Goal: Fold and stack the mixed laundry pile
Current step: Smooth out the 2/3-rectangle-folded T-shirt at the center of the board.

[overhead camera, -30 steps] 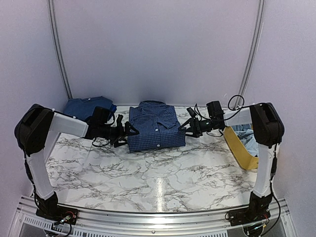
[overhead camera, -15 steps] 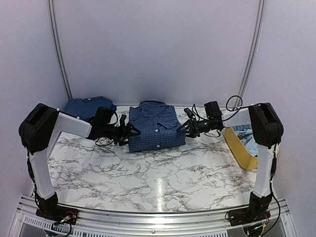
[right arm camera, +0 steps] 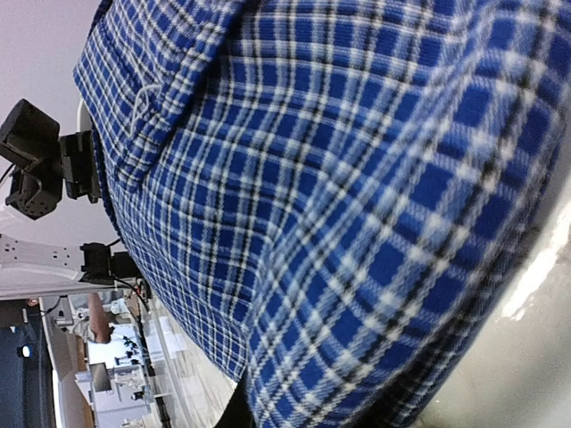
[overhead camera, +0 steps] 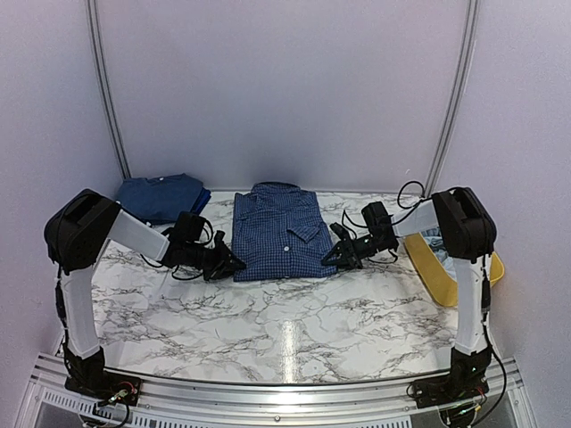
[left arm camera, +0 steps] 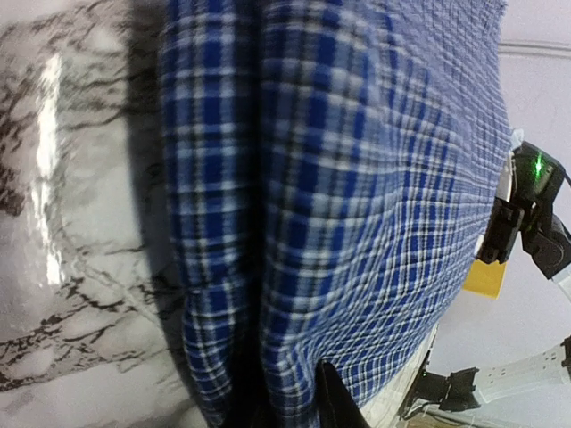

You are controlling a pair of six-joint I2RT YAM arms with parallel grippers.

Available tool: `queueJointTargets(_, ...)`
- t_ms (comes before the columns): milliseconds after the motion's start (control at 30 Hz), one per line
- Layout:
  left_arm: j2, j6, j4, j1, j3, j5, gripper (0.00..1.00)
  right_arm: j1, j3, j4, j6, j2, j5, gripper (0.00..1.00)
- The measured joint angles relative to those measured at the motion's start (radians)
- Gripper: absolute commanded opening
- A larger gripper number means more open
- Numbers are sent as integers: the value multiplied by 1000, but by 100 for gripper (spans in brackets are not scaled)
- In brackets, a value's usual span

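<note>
the navy checked shirt (overhead camera: 278, 234) lies folded flat at the middle of the worktop's (overhead camera: 294, 312) back edge. the left gripper (overhead camera: 230, 264) sits low at its near left corner and the right gripper (overhead camera: 332, 259) at its near right corner, each with fingers nearly together, pinching the shirt's edge. a folded dark-blue piece (overhead camera: 159, 194) rests in the back left corner, and the yellow tub (overhead camera: 437, 267) stands at the right edge.

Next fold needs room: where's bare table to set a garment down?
Bare: the front table, from the shirt to the near edge. Crowded: the back row, dark-blue piece left, tub right, left gripper and right gripper at the shirt's near corners.
</note>
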Motion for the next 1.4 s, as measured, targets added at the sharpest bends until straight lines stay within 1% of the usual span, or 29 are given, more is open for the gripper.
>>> queueJointTargets(167,14,-19,17,-3,-9,4,0,4,17,-50,-26,0,22,4)
queueJointTargets(300,8,-22,36,-6,-34,10,0,8,4,-78,-43,-11,26,3)
queueJointTargets(400,-29,-11,21,-14,-74,5,0,25,-53,-95,-59,-55,34,2)
queueJointTargets(467,-67,8,-19,-23,-103,-3,0,48,-111,-112,-61,-100,45,4)
queueJointTargets(500,-86,19,-47,-29,-114,-6,0,63,-140,-119,-60,-122,50,7)
queueJointTargets(533,-106,31,-77,-37,-125,-12,0,79,-169,-127,-59,-143,55,14)
queueJointTargets(567,-126,40,-106,-44,-134,-18,11,93,-193,-134,-56,-160,60,24)
queueJointTargets(600,-141,50,-132,-48,-139,-23,29,100,-210,-141,-48,-173,60,35)
queueJointTargets(633,-159,60,-166,-53,-142,-31,43,107,-227,-150,-47,-188,56,40)
queueJointTargets(667,-176,76,-198,-55,-142,-41,52,113,-237,-161,-42,-208,57,44)
queueJointTargets(767,-245,111,-290,-52,-136,-78,67,108,-238,-205,-44,-272,115,55)
queueJointTargets(800,-269,123,-323,-46,-132,-92,70,97,-237,-224,-41,-298,139,57)
queueJointTargets(900,-314,159,-401,-17,-102,-136,73,47,-213,-269,-32,-370,198,56)
queueJointTargets(967,-329,180,-436,1,-70,-162,74,21,-176,-282,-26,-412,227,52)
queueJointTargets(1033,-331,196,-456,14,-33,-182,75,7,-128,-280,-8,-439,244,46)
queueJointTargets(1167,-330,218,-477,18,42,-194,75,50,-77,-240,29,-439,241,36)
queueJointTargets(1300,-319,226,-479,17,99,-193,76,120,-77,-206,66,-390,235,26)
queueJointTargets(1400,-308,228,-479,17,110,-192,76,150,-91,-175,86,-345,233,22)
